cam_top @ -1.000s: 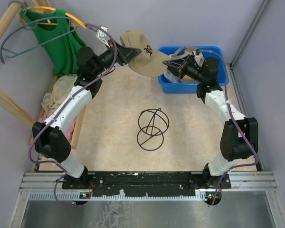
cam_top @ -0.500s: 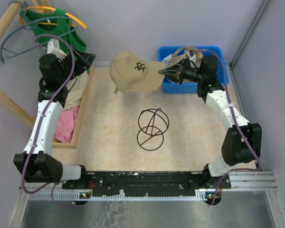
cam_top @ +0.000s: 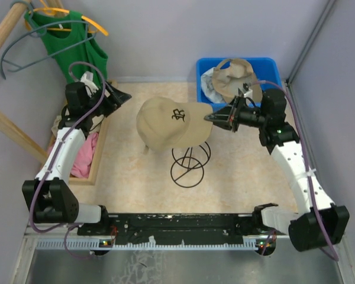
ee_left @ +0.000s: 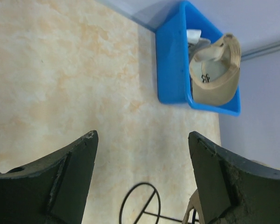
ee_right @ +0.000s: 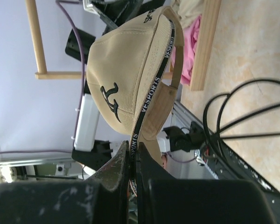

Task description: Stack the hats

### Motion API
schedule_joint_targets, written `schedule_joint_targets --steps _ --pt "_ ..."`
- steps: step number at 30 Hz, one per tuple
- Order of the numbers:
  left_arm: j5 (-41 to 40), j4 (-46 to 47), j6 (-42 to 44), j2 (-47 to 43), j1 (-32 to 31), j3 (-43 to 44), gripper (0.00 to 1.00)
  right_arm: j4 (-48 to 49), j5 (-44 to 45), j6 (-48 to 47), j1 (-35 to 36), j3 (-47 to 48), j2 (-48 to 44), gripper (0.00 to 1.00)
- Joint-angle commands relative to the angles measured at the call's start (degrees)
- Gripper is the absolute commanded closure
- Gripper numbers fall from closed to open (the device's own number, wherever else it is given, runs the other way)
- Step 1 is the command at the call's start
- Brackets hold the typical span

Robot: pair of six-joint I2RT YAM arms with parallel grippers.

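Top view: right end effector (cam_top: 210, 118) clenched on the brim of tan hat (cam_top: 168, 123). The hat is held off the tabletop (cam_top: 136, 177) and overlaps the top of the wire sphere (cam_top: 188, 165). Second tan hat (cam_top: 236, 76) sits in blue bin (cam_top: 200, 89). Left end effector (cam_top: 119, 98) is by the wooden tray (cam_top: 103, 145).
Left wrist: fingers spread, nothing between them.
Right wrist: fingers pinched on the brim edge.

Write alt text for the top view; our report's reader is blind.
The right gripper holds a tan cap by its brim over the wire sphere mid-table. The left gripper hangs by the wooden tray at left; a second cap lies in the blue bin behind.
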Motion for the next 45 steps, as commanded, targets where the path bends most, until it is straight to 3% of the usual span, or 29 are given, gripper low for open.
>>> schedule_joint_targets --steps 1,7,14,21,26,30,35,45 --pt "8.57 0.85 0.38 -1.34 -0.23 -3.43 0.16 -7.69 -2.19 -2.69 0.55 -3.8 -6.85 1.0" --pt "11.94 -1.81 2.28 -4.5 -0.76 -7.83 0.16 -17.02 -0.57 -8.26 -2.24 -9.21 -12.7 1.0" --pt "12.8 -3.25 3.16 -8.51 -4.7 -15.44 0.16 -25.29 -3.09 -16.84 -12.64 -13.19 -15.63 1.0" --pt "12.25 -5.12 2.6 -10.46 -9.17 -21.99 0.21 -28.76 -1.83 -22.65 -13.16 -18.62 -16.01 1.0" --pt "13.18 -4.3 1.1 -10.64 -11.43 -25.14 0.32 -26.96 -0.18 -23.94 -13.16 -25.46 -17.54 1.0" --pt "14.37 -2.54 -0.26 -10.17 -13.66 -28.18 0.47 -25.69 2.73 -26.05 -13.16 -27.47 -16.95 1.0" --pt "16.71 -0.65 -0.7 -7.79 -15.08 -31.91 0.63 -17.47 4.33 -22.62 -13.16 -28.02 -15.13 1.0" --pt "16.88 -0.48 0.4 0.37 -20.23 -32.08 0.72 -6.98 6.71 -19.64 -13.16 -24.25 -8.87 1.0"
